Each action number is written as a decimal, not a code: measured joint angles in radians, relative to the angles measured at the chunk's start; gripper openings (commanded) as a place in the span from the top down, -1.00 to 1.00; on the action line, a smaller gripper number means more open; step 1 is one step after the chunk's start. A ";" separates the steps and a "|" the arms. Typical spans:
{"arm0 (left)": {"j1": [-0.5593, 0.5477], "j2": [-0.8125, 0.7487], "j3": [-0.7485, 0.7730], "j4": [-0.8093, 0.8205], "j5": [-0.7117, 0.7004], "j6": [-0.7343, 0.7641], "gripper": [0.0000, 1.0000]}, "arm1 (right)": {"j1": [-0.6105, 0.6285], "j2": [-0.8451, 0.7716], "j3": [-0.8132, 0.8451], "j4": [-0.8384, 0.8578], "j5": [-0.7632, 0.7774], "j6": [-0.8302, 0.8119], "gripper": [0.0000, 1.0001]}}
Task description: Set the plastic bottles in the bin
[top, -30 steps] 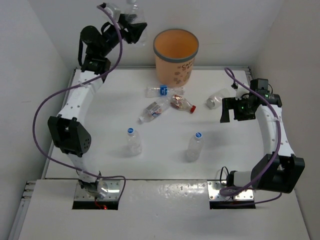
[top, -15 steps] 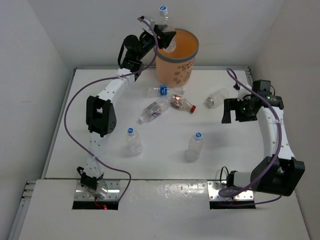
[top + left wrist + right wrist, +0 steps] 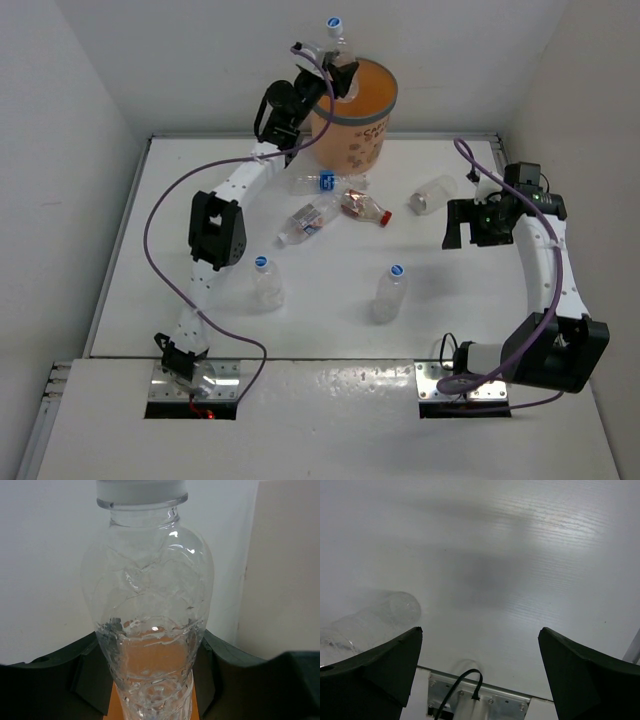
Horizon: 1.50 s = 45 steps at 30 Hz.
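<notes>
- Nearest the table's (image 3: pixel 150 300) near edge, two plastic bottles stand upright with blue caps. The left upright bottle (image 3: pixel 265 283) and the right upright bottle (image 3: pixel 388 293) are well apart, either side of the middle.
- Toward the right edge, the right gripper (image 3: pixel 457 225) hovers low over the table, its jaws spread wide with nothing between them. In its wrist view bare white surface and a metal plate with a black cable show between the fingers (image 3: pixel 380 665).
- Just beyond that gripper, the side-lying bottle (image 3: pixel 433 195) rests clear of the fingers. The wrist view catches the right upright bottle at the left of the frame, beside the left finger and not touching it.
- Around the table's middle, three more bottles lie on their sides close together.
  - The clear lying bottle (image 3: pixel 308 222) is nearest.
  - The red-capped bottle (image 3: pixel 365 207), with a brownish label, lies just to its right.
  - The blue-labelled lying bottle (image 3: pixel 328 182) lies just behind both.
- At the middle of the far edge, the bin (image 3: pixel 352 110) stands upright, an orange-tan bucket with a grey rim.
- Over the bin's left rim, the left gripper (image 3: pixel 335 72) is clamped on the held bottle (image 3: pixel 150 610). This bottle is upright with its cap on top, and the dark fingers grip its lower body from both sides. Orange shows through the clear plastic below.
</notes>
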 measured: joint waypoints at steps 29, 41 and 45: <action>0.040 -0.340 -0.181 -0.319 0.084 -0.025 -1.00 | -0.011 -0.412 -0.015 -0.041 -0.322 -0.146 -0.98; 0.215 -0.883 -0.744 -0.570 0.338 -0.040 -1.00 | 0.167 -0.410 -0.063 -0.155 -0.483 -0.297 -0.98; 0.268 -0.967 -0.902 -0.659 0.365 -0.031 -1.00 | 0.318 -0.397 -0.168 -0.068 -0.382 -0.283 -0.98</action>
